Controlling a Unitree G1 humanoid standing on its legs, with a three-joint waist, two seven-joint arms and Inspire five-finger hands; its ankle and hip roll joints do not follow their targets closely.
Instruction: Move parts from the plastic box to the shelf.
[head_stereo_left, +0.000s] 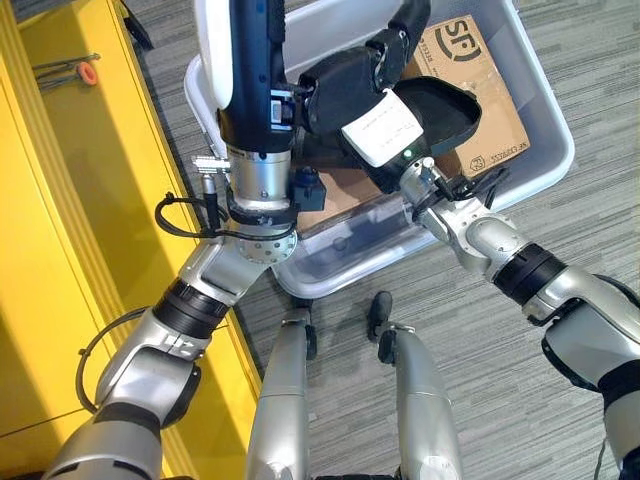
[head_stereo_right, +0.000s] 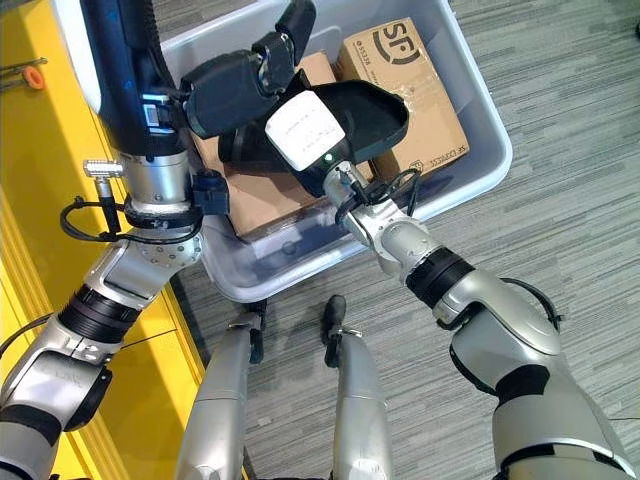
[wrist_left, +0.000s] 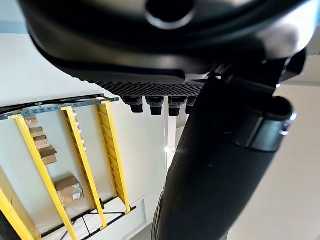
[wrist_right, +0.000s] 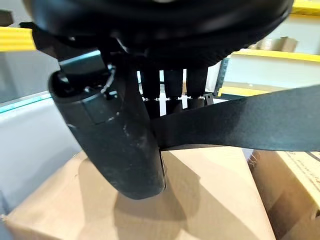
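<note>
The grey plastic box (head_stereo_left: 548, 160) stands on the floor in front of me and holds cardboard cartons. My right hand (head_stereo_left: 385, 135) reaches into it, thumb (wrist_right: 115, 145) and fingers pinched on a black curved plastic part (head_stereo_left: 452, 105). In the right wrist view the part (wrist_right: 240, 122) runs as a flat dark band just above a carton (wrist_right: 200, 200). My left hand (head_stereo_left: 252, 70) is raised high beside the box, close to my head, with nothing in it. Its thumb (wrist_left: 215, 165) stands straight. The yellow shelf (head_stereo_left: 60, 200) runs along my left.
A printed carton (head_stereo_left: 490, 100) lies at the box's far right end, and a plainer carton (head_stereo_left: 340, 195) sits nearer me. Small metal pieces and an orange bit (head_stereo_left: 85, 72) rest on the shelf. Grey carpet surrounds the box.
</note>
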